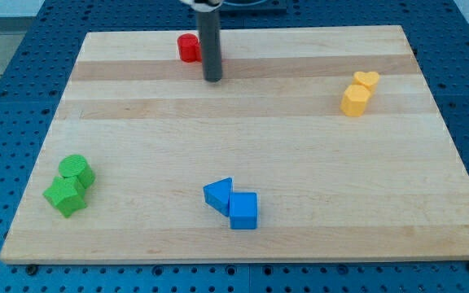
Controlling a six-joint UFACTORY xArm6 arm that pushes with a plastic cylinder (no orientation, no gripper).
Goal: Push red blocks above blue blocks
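Note:
A red block [188,48] sits near the view's top edge of the wooden board [243,122], partly hidden by my rod; its shape is hard to make out. My tip [212,79] rests on the board just right of and below the red block. A blue triangular block [218,195] and a blue cube [243,211] lie touching near the view's bottom centre, far below the tip.
A green cylinder [76,170] and a green star-like block [65,196] sit together at the view's lower left. A yellow heart-like block [366,80] and a yellow block [354,100] sit together at the upper right. Blue perforated table [6,122] surrounds the board.

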